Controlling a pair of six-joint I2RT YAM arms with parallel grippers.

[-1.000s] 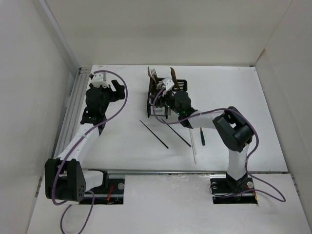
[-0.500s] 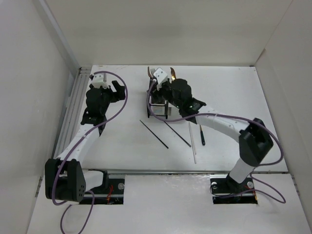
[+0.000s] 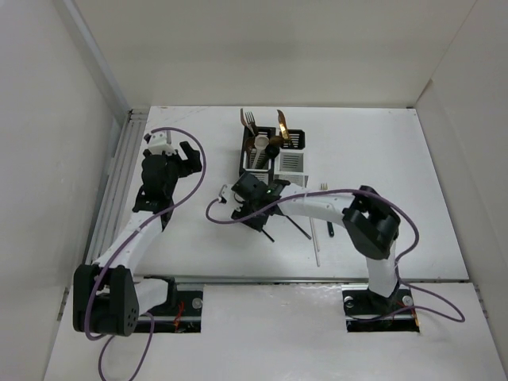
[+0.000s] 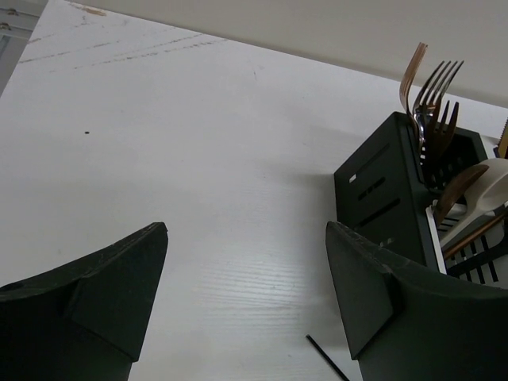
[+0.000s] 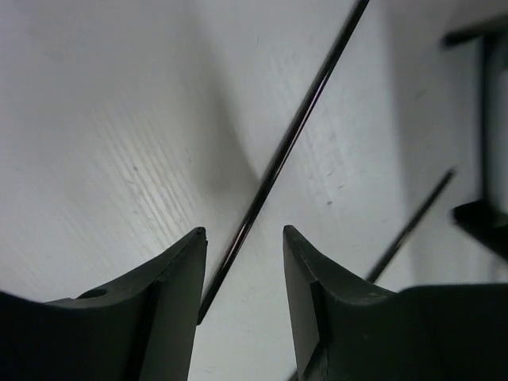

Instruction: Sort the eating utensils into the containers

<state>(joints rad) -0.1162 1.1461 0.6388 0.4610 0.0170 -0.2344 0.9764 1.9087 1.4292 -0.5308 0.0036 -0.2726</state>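
Overhead view of a white surface (image 3: 397, 159) with two robot arms. The sorting task is partly done. At 12 o'clock on the surface stand the two joined containers (image 3: 274, 155). The left one already holds several upright utensils: forks (image 3: 249, 121), a cream spoon (image 3: 260, 144) and a copper spoon (image 3: 280, 127). The right one holds a gold-coloured utensil.

Four pieces are left to sort, all lying flat toward 6 o'clock of the containers:
- a black chopstick (image 3: 262, 228)
- a second black chopstick (image 3: 298, 228), just to the first one's 3 o'clock
- a white chopstick (image 3: 315, 238)
- a short dark piece of cutlery (image 3: 329, 225), too small to identify

The right pincer (image 3: 242, 200) hangs low over the first black chopstick. In the right wrist view the pincer (image 5: 244, 234) is released, one finger on each side of the chopstick (image 5: 294, 135). The chopstick runs between them from 7 o'clock up toward 1 o'clock, touching neither finger — positioned for a pinch, it seems, but not yet gripped. The second chopstick (image 5: 413, 214) lies apart at 3 o'clock.

The left pincer (image 3: 173, 149) waits well apart at 9 o'clock of the containers. Its own wrist view shows it (image 4: 246, 238) spread wide and holding nothing, with the containers (image 4: 381, 190) at 2 o'clock.
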